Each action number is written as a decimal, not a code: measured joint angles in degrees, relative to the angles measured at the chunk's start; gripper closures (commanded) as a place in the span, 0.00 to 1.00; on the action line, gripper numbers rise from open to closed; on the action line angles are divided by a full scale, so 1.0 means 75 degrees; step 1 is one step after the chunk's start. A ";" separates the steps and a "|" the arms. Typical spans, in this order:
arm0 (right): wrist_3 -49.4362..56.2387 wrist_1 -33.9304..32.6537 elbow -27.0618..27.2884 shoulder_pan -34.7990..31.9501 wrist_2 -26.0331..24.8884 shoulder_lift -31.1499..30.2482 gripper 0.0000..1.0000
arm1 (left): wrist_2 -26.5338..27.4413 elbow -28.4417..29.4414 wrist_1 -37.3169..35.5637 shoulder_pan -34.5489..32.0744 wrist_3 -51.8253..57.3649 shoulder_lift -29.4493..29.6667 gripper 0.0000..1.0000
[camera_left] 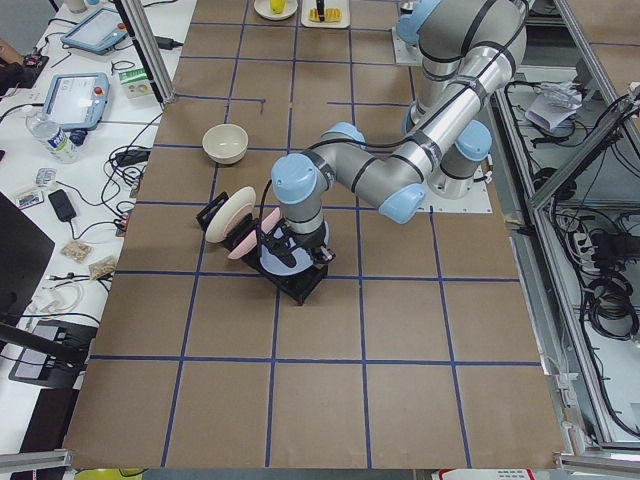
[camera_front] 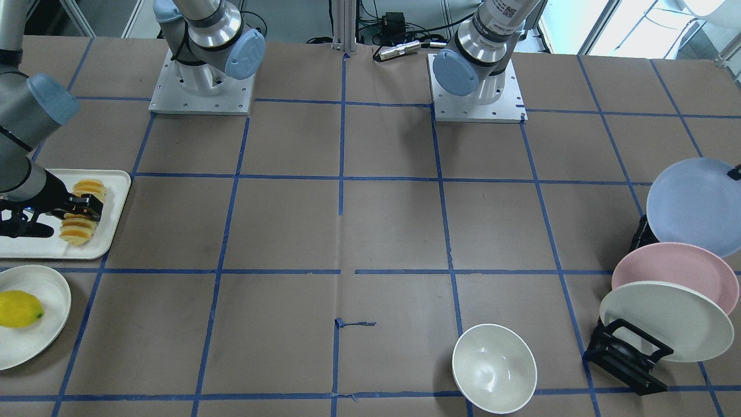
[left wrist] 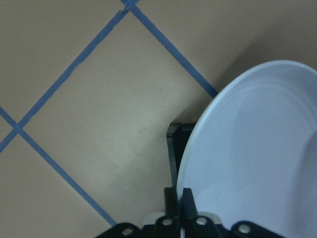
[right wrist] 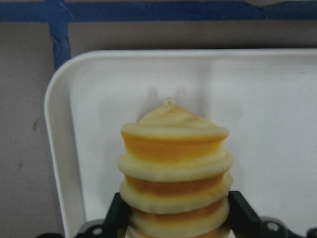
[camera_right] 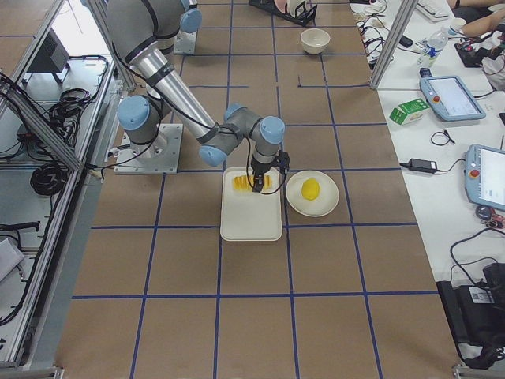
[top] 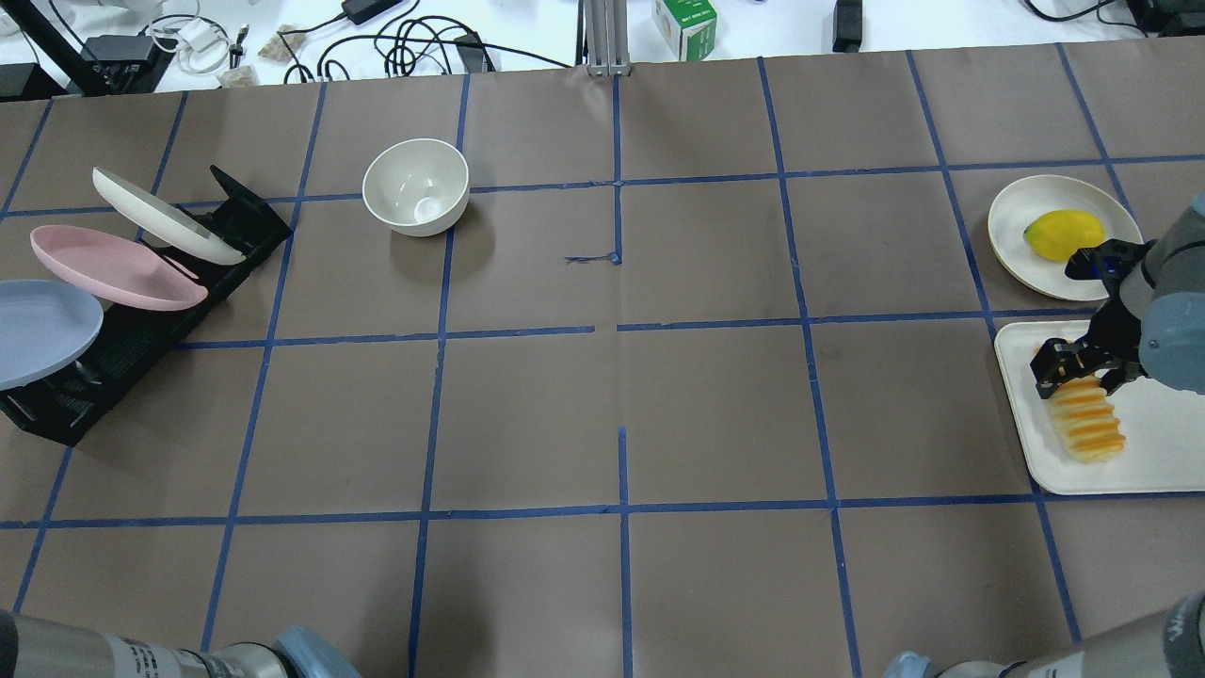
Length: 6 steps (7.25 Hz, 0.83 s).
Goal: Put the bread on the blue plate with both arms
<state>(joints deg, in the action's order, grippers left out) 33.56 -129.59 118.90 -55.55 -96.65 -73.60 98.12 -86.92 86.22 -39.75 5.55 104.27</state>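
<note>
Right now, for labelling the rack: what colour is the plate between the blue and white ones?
The middle plate is plain pale pink, clearest in the front-facing view.

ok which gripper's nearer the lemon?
Right. The right gripper is at the bread beside the lemon; the left gripper grips the blue plate at the table's opposite end.

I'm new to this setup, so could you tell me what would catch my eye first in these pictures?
The right gripper is closing on the ridged yellow-orange bread on the white tray at one end of the table. At the other, the left gripper pinches the rim of the blue plate, lifting it from beside a pink plate in a black rack.
</note>
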 measured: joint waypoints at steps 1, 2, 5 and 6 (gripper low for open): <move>0.0001 0.0019 -0.0031 0.0000 0.0004 -0.0043 1.00 | 0.0064 -0.0020 0.0991 -0.0025 0.0171 -0.0283 1.00; 0.0001 0.0084 -0.0083 0.0000 0.0009 -0.0140 1.00 | -0.0013 -0.0075 0.1930 -0.0081 0.0396 -0.0534 1.00; -0.0070 0.1582 -0.1223 -0.0034 0.0037 -0.0465 1.00 | -0.1816 -0.0388 0.3053 -0.0980 0.1670 -0.0914 1.00; -0.0105 0.2338 -0.1922 -0.0076 0.0079 -0.0499 1.00 | -0.2518 -0.0591 0.2904 -0.1578 0.1831 -0.1002 1.00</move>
<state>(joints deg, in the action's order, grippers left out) 32.78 -112.06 104.48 -56.12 -96.06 -77.34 79.23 -91.35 107.99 -51.58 19.28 96.76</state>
